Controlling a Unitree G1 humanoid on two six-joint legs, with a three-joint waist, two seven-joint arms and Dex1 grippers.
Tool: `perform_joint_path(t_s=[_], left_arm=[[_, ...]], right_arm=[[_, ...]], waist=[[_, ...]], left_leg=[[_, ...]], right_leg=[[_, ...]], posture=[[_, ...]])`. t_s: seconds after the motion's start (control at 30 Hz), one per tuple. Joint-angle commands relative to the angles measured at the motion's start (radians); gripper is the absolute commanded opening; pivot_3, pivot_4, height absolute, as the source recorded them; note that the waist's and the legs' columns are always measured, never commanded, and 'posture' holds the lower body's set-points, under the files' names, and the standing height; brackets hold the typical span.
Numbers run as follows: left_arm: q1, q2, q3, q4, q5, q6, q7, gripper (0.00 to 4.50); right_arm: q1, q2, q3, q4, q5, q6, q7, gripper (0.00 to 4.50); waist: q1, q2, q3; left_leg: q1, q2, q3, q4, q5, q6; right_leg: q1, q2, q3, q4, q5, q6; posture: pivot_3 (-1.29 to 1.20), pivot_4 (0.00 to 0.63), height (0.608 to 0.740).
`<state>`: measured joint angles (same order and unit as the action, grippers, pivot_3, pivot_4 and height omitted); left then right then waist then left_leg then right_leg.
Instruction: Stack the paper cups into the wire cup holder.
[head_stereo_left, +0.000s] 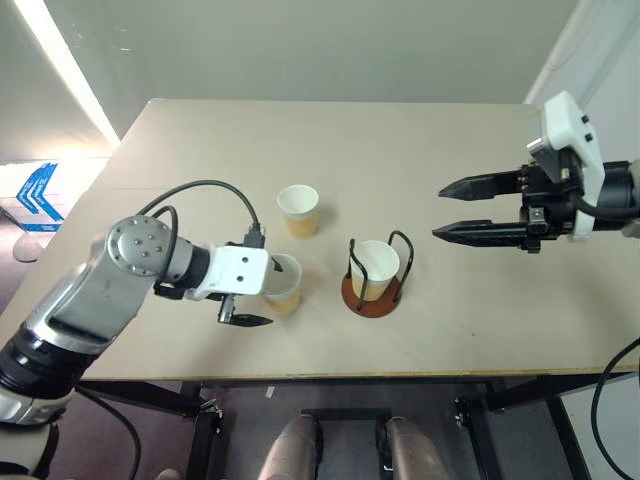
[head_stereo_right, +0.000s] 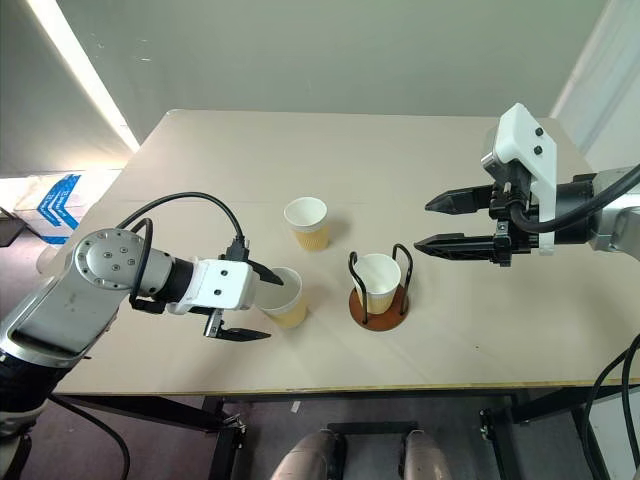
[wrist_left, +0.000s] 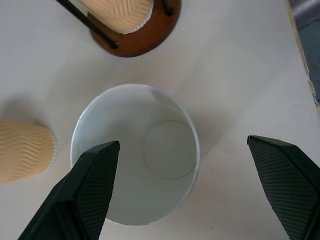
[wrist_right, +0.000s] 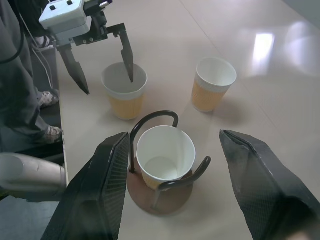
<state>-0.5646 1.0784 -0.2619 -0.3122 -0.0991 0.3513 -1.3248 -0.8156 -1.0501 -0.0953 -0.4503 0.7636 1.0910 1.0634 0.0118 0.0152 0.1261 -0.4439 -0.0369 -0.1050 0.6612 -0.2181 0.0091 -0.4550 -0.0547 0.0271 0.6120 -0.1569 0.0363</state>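
Table (head_stereo_left: 430, 170): bears three paper cups and the wire cup holder (head_stereo_left: 372, 293).
Cup in holder (head_stereo_left: 376, 266): upright inside the wire loops, right of the other two.
Near cup (head_stereo_left: 285, 283): left of the holder, close to the table's front edge; left gripper (head_stereo_right: 252, 303) straddles its rim.
Far cup (head_stereo_left: 298, 209): behind the near cup.
Right gripper (head_stereo_left: 462, 209): right of the holder, above the table.

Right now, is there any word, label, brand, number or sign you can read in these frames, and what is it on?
No readable text anywhere.
Blue chevron arrows are printed on a white sheet on the floor left of the table: a sign, no letters legible.
The paper cups show just a wavy embossed pattern, no print.
The wire cup holder and both grippers' white housings carry no legible markings.
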Motion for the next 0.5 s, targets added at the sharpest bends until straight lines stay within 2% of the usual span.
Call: perform_joint_path(t_s=[0.03, 0.13, 0.43, 0.5], left_arm=[[-0.043, -0.022, -0.023, 0.021, 0.034, -0.031, -0.017, 4.5], [-0.073, -0.055, -0.051, 0.06, 0.053, -0.058, -0.032, 3.94], [-0.165, -0.137, -0.05, 0.152, 0.016, -0.059, -0.106, 0.6], [-0.187, -0.144, -0.04, 0.172, 0.006, -0.056, -0.121, 0.06]], right_arm=[[-0.008, -0.015, -0.036, -0.02, 0.022, -0.01, -0.017, 3.0], [-0.004, -0.007, -0.04, -0.023, 0.034, -0.012, -0.03, 3.07], [0.003, 0.011, -0.05, -0.036, 0.065, -0.033, -0.068, 3.07], [0.019, 0.011, -0.053, -0.049, 0.06, -0.055, -0.069, 3.07]], waist=[[0.0, 0.0, 0.0], [0.001, 0.0, 0.0], [0.001, 0.0, 0.0], [0.001, 0.0, 0.0]], left_leg=[[0.0, 0.0, 0.0, 0.0, 0.0, 0.0], [0.0, 0.0, 0.0, 0.001, 0.0, 0.001], [-0.001, 0.0, 0.0, 0.002, 0.0, 0.003], [-0.001, 0.0, 0.0, 0.002, 0.0, 0.003]], right_leg=[[0.0, 0.0, 0.0, 0.0, 0.0, 0.0], [0.0, 0.0, 0.0, 0.0, 0.0, 0.0], [0.0, 0.0, 0.0, 0.0, 0.001, 0.002], [0.0, 0.0, 0.0, -0.001, 0.002, 0.003]], posture=[[0.0, 0.15, 0.74], [0.0, 0.15, 0.74], [0.0, 0.15, 0.74], [0.0, 0.15, 0.74]])
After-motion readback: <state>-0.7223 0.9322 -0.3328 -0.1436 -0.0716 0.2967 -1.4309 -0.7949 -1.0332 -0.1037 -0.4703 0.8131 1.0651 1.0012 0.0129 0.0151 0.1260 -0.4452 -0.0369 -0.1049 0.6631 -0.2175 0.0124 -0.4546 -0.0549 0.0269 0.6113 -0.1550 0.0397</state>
